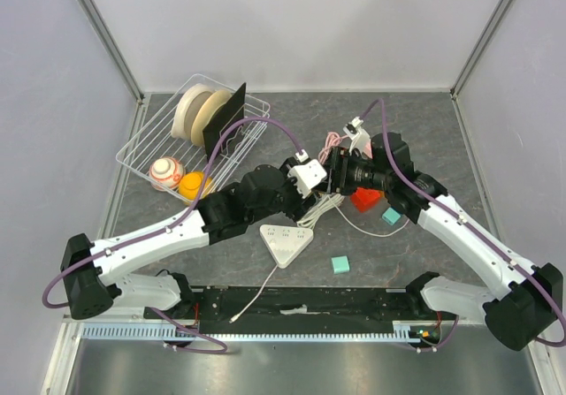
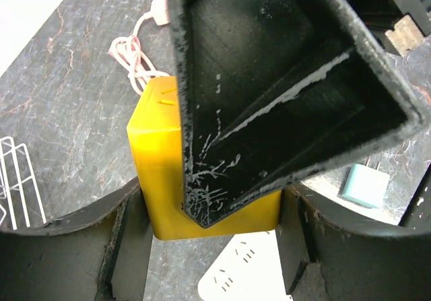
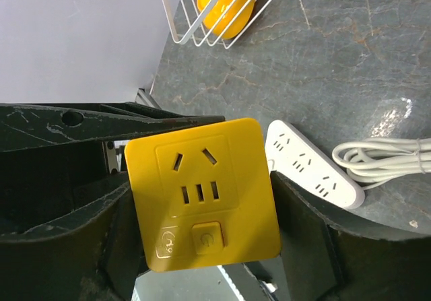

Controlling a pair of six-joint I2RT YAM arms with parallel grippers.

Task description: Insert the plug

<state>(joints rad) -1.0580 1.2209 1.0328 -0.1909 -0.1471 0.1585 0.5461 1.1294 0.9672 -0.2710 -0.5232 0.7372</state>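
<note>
Right wrist view gave me the yellow plug cube (image 3: pixel 202 193) socket-face on, held above the table (image 1: pixel 424 130) mid-scene. My left gripper (image 2: pixel 209 244) pinched its sides. The right gripper (image 3: pixel 205 247) flanked it, but I could not tell whether it gripped. The white power strip (image 1: pixel 285 243) lay just nearer.

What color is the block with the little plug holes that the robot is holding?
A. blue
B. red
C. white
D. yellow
D: the block with the plug holes is yellow in both wrist views.
</note>
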